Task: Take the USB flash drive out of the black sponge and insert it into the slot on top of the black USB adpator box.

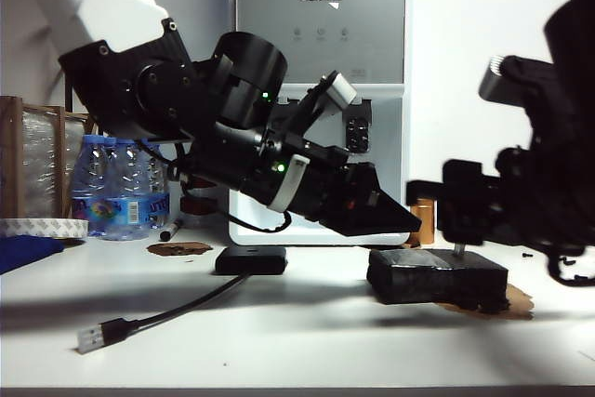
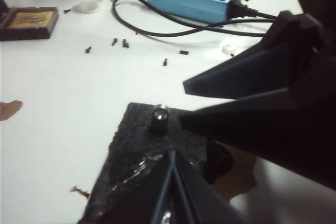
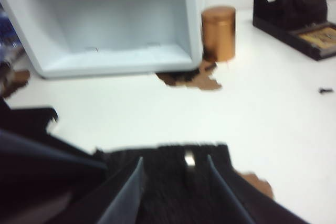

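- USB flash drive [image 3: 189,159] stands upright in the black sponge [image 1: 437,276], not yet gripped; black USB adpator box [image 1: 251,259] lies well apart at the sponge's 9 o'clock in the exterior view.
- Right gripper [image 3: 175,182]: 2 fingers apart, straddling the drive. Judgement: centre, close on the metal body, pull straight up.
- Left gripper [image 2: 176,124]: fingers closed, angled down, tips over the sponge; likely to steady it.
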Motion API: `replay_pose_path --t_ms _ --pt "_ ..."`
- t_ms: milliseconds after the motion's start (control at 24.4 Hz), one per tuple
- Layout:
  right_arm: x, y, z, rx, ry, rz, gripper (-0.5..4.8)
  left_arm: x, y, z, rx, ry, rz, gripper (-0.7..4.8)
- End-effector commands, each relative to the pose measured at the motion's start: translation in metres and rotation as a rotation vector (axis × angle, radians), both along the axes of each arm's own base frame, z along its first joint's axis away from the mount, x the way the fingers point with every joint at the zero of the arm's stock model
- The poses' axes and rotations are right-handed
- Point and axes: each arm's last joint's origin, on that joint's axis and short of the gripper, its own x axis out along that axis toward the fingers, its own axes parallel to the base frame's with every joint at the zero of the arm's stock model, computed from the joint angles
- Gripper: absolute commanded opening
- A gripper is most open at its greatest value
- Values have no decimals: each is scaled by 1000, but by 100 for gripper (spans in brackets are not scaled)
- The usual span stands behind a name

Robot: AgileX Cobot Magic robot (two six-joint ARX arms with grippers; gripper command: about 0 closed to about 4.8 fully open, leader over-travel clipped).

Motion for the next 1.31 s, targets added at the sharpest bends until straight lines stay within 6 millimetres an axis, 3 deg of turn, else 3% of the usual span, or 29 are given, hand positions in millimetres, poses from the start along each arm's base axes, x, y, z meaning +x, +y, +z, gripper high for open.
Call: replay_pose_path --t_ms 41,370,739,1068,1314 --pt "10 5 3 17 -29 2 205 1 -1 3 -7 -16 10 -4" --pt "18 3 -11 -8 18 -12 193 0 -1 0 8 1 10 -4" --pt "29 0 -10 -2 16 0 183 3 3 -22 56 57 23 -4" --pt "37 4 -19 -13 45 33 179 4 5 -25 62 65 28 -4" --pt "38 4 -22 -24 50 9 78 4 5 -25 62 65 28 -4"
